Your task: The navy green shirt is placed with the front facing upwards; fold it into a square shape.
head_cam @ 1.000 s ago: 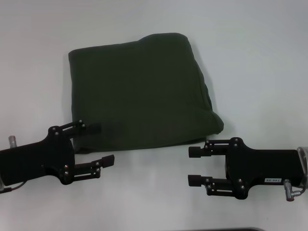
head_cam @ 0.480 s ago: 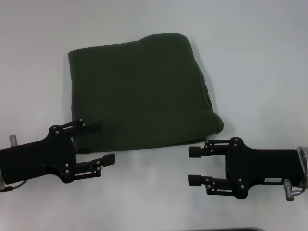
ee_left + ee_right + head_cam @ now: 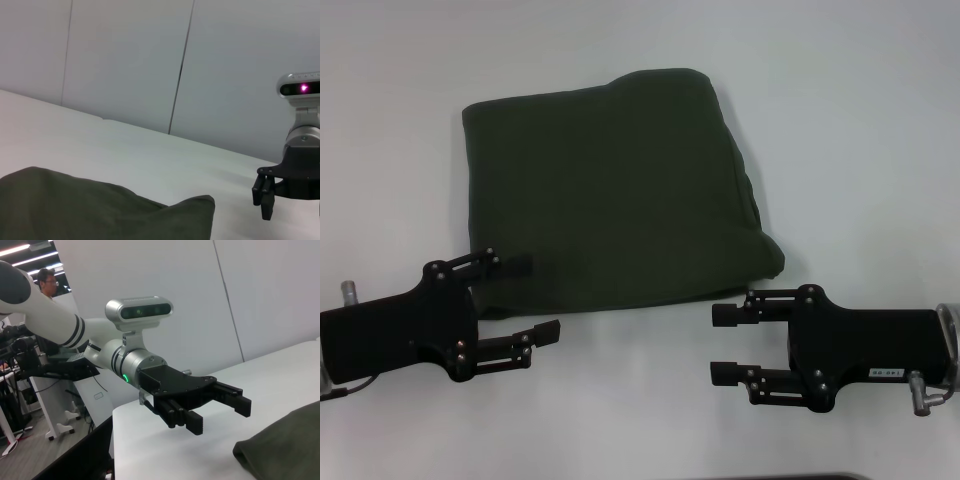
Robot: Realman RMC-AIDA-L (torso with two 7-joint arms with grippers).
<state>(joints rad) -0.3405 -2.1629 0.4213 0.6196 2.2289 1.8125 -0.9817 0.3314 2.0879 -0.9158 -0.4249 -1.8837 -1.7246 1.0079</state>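
One folded navy green shirt (image 3: 610,190) on table (image 3: 860,130); two grippers, left gripper (image 3: 532,298), right gripper (image 3: 722,345), jaws apart.

white table (image 3: 840,120), grey panelled wall (image 3: 125,60) behind.

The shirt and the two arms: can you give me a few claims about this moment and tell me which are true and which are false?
1. The shirt lies folded into a rough square. True.
2. The right end effector grips the shirt's corner. False: it is open and hangs over bare table, beside the shirt's near right corner.
3. The left end effector is open. True: one finger lies over the shirt's near edge, the other over the table.
4. Cream letters show on the shirt's top face. False: only plain green cloth shows.
5. A cup stands beside the shirt. False: only the shirt lies on the table.
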